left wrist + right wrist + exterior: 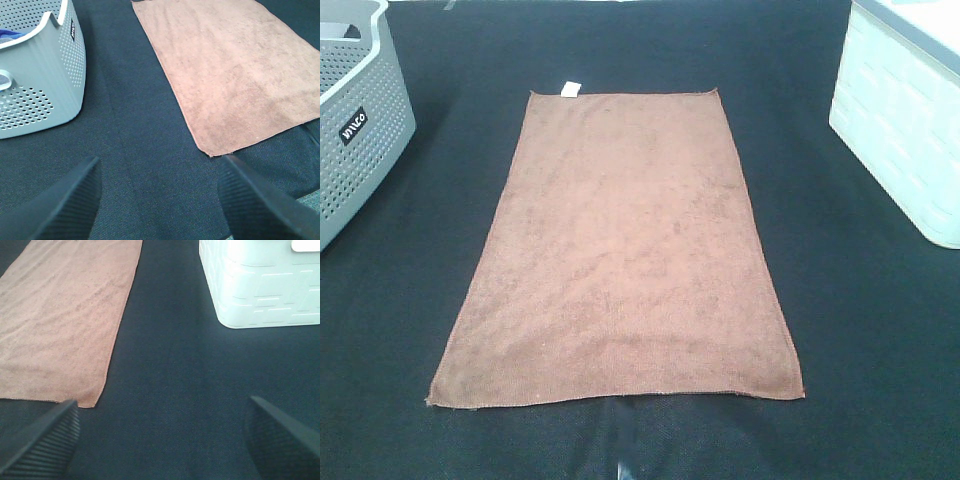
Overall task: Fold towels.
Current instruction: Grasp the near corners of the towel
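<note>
Right, the reddish-brown rectangular terry towel point(620, 250) lies spread flat in the middle of the dark worktop point(880, 330), small white tag point(570, 89) at its far left corner. No fold made yet, by the look of it. The left claw point(160, 161) hangs wide open and empty just off the near left corner. The right claw point(164, 402) gapes empty beside the near right one. I reckon each is still too high to pinch its corner. The grey perforated plastic basket point(360, 130) and pale white plastic bin point(900, 120) sit well apart, flanking the towel.
</note>
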Action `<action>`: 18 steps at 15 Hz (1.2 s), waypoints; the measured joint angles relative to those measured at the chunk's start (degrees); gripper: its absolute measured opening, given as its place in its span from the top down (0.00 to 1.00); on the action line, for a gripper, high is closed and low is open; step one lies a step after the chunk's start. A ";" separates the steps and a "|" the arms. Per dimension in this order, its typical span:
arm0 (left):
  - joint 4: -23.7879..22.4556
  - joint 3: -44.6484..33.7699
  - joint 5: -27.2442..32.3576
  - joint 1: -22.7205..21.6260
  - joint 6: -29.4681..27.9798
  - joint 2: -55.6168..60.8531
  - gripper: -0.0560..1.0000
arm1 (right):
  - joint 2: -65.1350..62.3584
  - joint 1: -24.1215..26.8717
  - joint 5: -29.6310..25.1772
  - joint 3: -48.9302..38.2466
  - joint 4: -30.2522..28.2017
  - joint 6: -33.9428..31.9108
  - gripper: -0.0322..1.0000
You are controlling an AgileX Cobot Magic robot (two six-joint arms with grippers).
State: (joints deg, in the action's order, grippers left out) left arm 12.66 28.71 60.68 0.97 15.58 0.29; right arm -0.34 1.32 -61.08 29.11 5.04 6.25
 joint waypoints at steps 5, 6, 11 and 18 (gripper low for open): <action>0.00 0.00 0.00 0.00 0.00 0.00 0.34 | 0.00 0.00 0.00 0.00 0.00 0.00 0.16; 0.00 0.00 0.00 0.00 0.00 0.00 0.34 | 0.00 0.00 0.00 0.00 0.00 0.00 0.16; 0.00 0.00 0.00 0.00 0.00 0.00 0.34 | 0.00 0.00 0.00 0.00 0.00 0.00 0.16; 0.00 0.00 0.00 0.00 0.00 0.00 0.34 | 0.00 0.00 0.00 0.00 0.00 0.00 0.16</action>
State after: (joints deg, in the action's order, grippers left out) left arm 12.66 28.71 60.68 0.97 15.58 0.29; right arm -0.34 1.32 -61.08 29.11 5.04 6.25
